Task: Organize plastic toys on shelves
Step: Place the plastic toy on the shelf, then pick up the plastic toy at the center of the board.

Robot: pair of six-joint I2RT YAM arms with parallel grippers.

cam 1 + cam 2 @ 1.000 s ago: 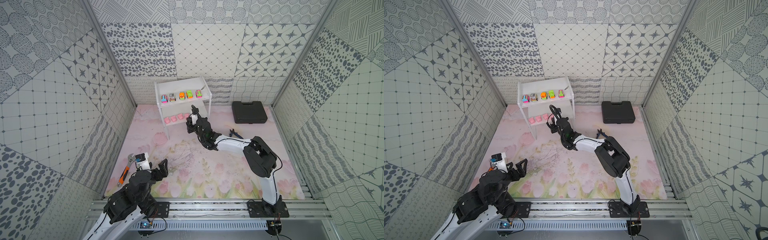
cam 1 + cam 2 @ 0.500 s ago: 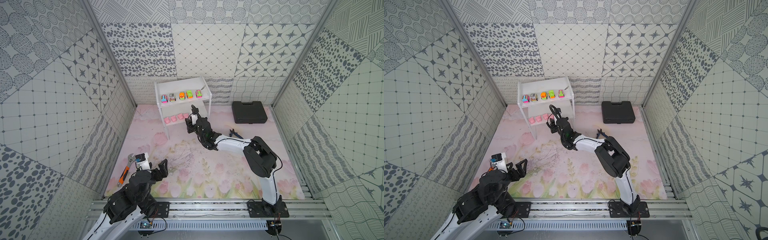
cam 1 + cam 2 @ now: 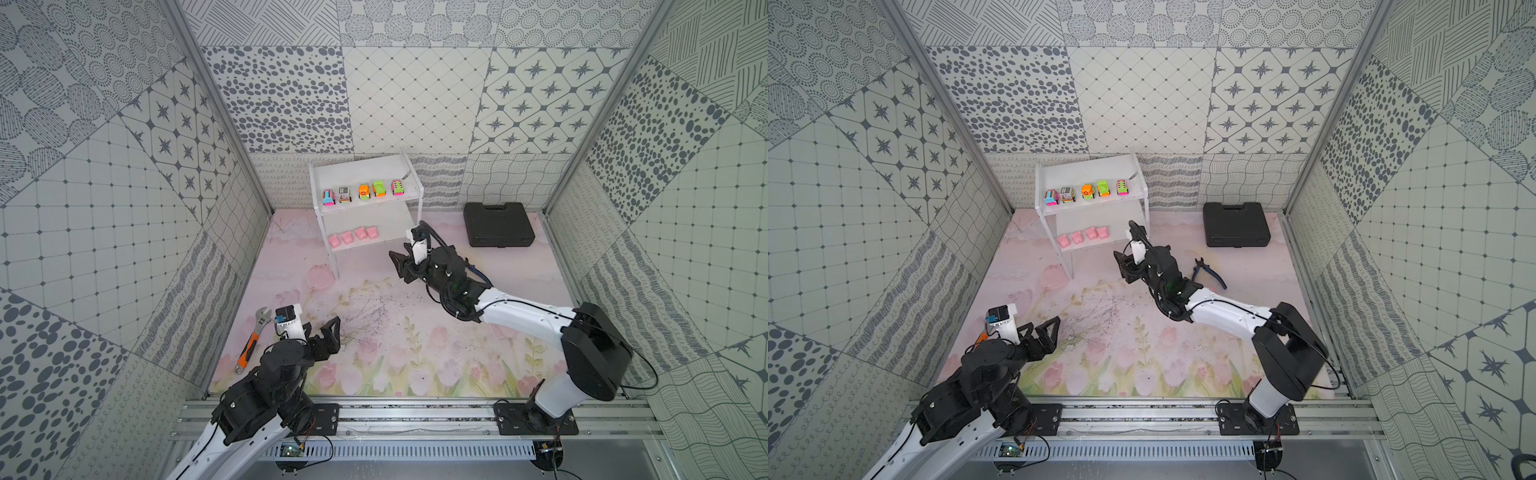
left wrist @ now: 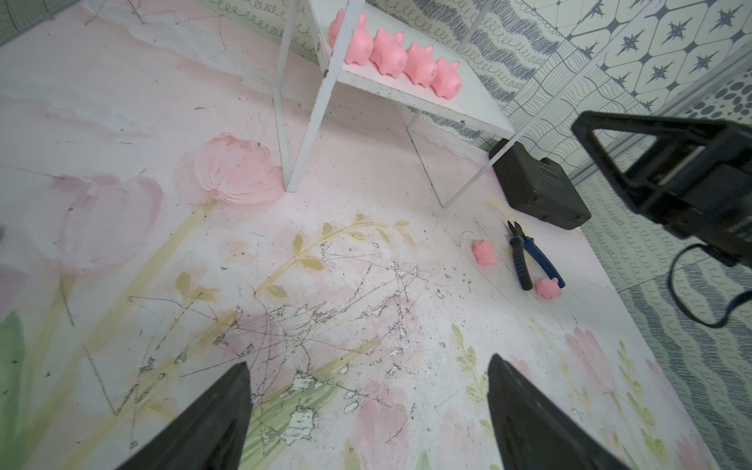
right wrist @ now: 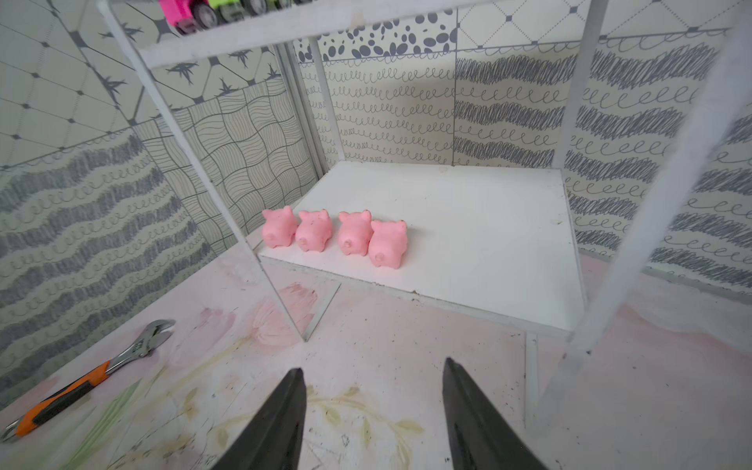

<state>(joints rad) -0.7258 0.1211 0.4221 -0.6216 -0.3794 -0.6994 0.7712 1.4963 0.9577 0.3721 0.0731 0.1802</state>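
**Four pigs lined up on the lower board, two lying loose on the mat**

The white rack is standing at the far edge of the floral mat, left of centre. Five toy cars are sitting in a row along the front of its top board: blue-and-pink, grey, orange, green, pink-and-green. Four glossy pink pigs are standing shoulder to shoulder at the lower board's front-left corner, and the rest of that board is showing bare white. Two loose pigs are lying on the mat's right half, just beside the blue-handled pliers.

The orange-handled wrench is lying along the left edge, and the black case is sitting in the far-right corner. Open mat is stretching between the two arms.

The right gripper is hovering over the mat in front of the rack's front legs, jaws spread and pinching nothing. A second ago it was reaching in at the lower board, and it has since backed out. The left gripper is hanging near the front-left corner, spread wide and empty, unmoved.
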